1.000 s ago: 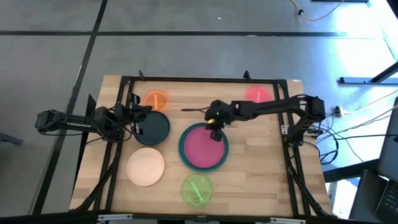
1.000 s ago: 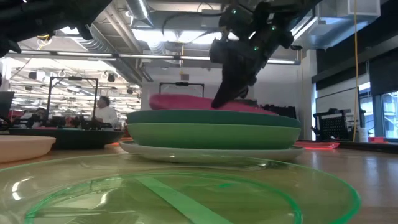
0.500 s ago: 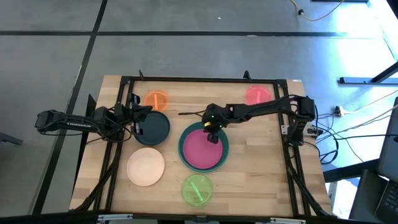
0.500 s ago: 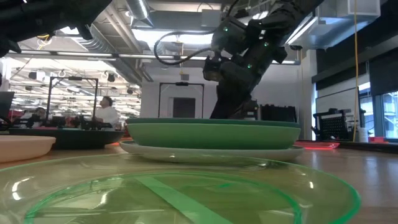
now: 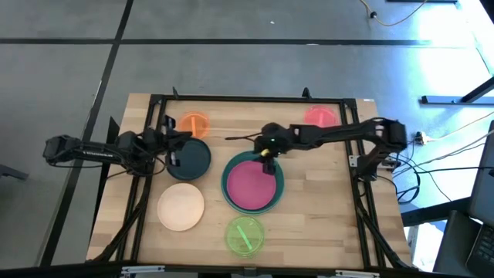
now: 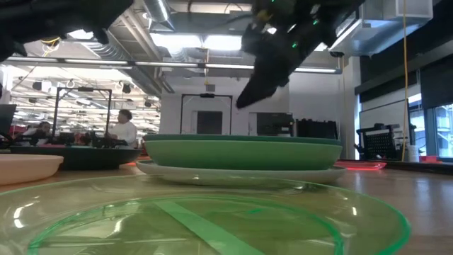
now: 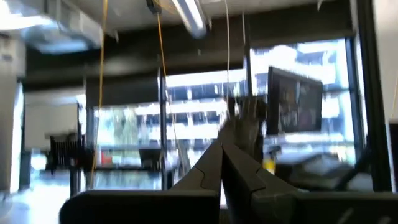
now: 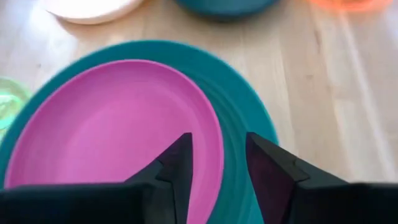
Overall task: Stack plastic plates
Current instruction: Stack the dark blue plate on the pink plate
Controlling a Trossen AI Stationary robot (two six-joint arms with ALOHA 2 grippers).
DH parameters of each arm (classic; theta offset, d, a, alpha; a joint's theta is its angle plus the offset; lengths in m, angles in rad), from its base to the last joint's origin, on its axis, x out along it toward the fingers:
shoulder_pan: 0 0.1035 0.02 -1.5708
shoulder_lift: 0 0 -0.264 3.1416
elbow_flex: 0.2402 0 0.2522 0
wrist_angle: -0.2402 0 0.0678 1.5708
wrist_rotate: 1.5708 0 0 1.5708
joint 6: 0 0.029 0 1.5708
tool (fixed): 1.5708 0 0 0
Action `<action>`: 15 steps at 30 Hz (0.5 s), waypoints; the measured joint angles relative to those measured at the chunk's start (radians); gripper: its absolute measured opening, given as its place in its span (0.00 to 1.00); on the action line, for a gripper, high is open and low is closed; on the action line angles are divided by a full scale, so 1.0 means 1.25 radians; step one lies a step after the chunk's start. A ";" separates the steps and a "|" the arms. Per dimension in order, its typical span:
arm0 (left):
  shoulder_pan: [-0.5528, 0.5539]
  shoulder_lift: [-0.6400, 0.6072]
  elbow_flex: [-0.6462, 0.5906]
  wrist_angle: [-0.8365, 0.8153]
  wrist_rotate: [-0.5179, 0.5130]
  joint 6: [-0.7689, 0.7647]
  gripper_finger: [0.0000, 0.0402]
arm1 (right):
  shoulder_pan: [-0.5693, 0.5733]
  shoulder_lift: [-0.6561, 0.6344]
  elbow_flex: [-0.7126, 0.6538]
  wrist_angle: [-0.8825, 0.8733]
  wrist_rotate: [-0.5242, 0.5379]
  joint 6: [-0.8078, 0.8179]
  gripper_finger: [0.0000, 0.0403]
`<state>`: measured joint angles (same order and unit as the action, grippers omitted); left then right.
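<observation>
The magenta plate (image 5: 251, 185) lies flat inside the teal plate (image 5: 275, 193), which tops a stack with a green plate (image 6: 244, 153) and a pale one (image 6: 244, 173) beneath. My right gripper (image 5: 266, 151) hangs open above the magenta plate's far rim (image 8: 205, 134), clear of it. One finger stands over the magenta plate and the other over the teal rim. My left gripper (image 7: 222, 167) is shut and level, beside the left edge of the navy plate (image 5: 191, 158). Loose on the table lie the peach plate (image 5: 181, 207), the lime plate (image 5: 245, 235), the orange plate (image 5: 193, 123) and the pink-red plate (image 5: 320, 117).
A black frame (image 5: 247, 99) runs round the wooden table. The lime plate (image 6: 198, 212) fills the near foreground of the low view. Bare wood (image 5: 324, 208) shows to the right of the stack. People sit in the room beyond the table (image 6: 124, 127).
My right gripper has set the magenta plate, which it held tilted by its far rim, flat into the teal plate. It has then opened, let go and risen a little toward the far edge. The magenta plate now sits below the teal rim in the low view.
</observation>
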<state>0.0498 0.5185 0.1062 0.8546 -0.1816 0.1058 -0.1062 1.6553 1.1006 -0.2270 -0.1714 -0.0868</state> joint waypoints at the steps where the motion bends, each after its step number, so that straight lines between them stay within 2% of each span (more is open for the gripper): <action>1: 0.000 0.014 0.016 -0.028 0.000 -0.006 0.00 | 0.006 -0.022 -0.016 0.015 0.007 -0.007 0.34; 8: -0.006 0.183 0.157 -0.263 -0.024 -0.049 0.00 | 0.030 -0.204 -0.228 0.209 0.011 -0.048 0.34; 11: -0.023 0.250 0.218 -0.336 -0.056 -0.075 0.00 | 0.033 -0.293 -0.317 0.302 0.013 -0.072 0.34; 15: -0.067 0.324 0.313 -0.518 -0.129 -0.135 0.00 | 0.033 -0.407 -0.383 0.356 0.042 -0.134 0.34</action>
<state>-0.0340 0.9235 0.4972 0.2076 -0.3432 -0.0626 -0.0654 1.1470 0.6220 0.2183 -0.1195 -0.2541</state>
